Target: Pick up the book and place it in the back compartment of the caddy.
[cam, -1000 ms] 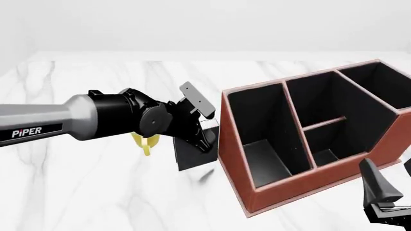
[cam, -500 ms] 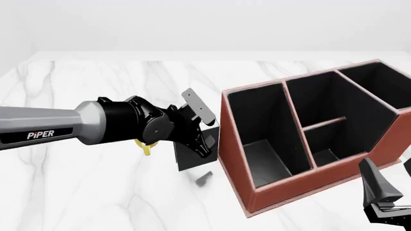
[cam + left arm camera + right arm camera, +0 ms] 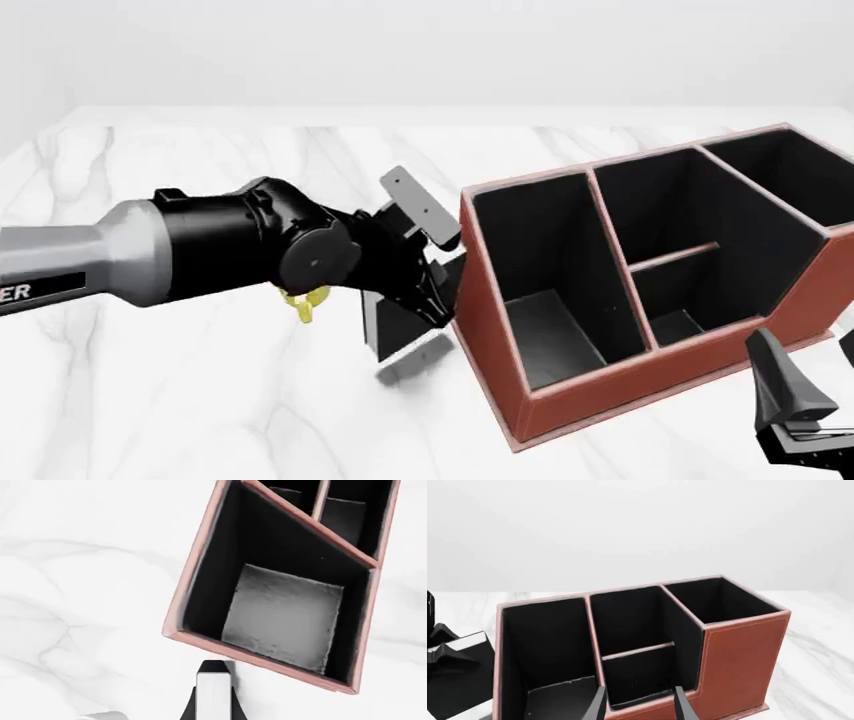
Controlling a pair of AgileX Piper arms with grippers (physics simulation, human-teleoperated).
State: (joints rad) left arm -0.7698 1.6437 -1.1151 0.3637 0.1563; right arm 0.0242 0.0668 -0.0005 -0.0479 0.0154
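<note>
- The left arm (image 3: 147, 255) reaches in from the left side of the marble table (image 3: 160, 400); its grey forearm now sits lower and closer to the camera than half a second ago, so only a sliver of its printed lettering shows at the frame edge.
- A bit of the yellow mug (image 3: 311, 300) peeks out below the arm's wrist, in the same spot as before.
- The left gripper (image 3: 416, 285) is clamped on the book (image 3: 395, 325), which stands upright just beside the caddy's left outer wall. The black cover is gripped near its top edge. A pale strip below the book on the table is larger and nearer the book than the small dark mark seen earlier.
- In the left wrist view, one black-and-white finger (image 3: 213, 692) points up at the caddy (image 3: 200, 575) rim, with the long left compartment open above it.
- The caddy (image 3: 627, 390) has not moved. Its back compartment (image 3: 678, 325), the larger cell at the far side, holds nothing visible.
- The right gripper (image 3: 807, 425) rests at the lower right corner, unchanged, its two fingers (image 3: 684, 705) spread apart in front of the caddy's low wall.
</note>
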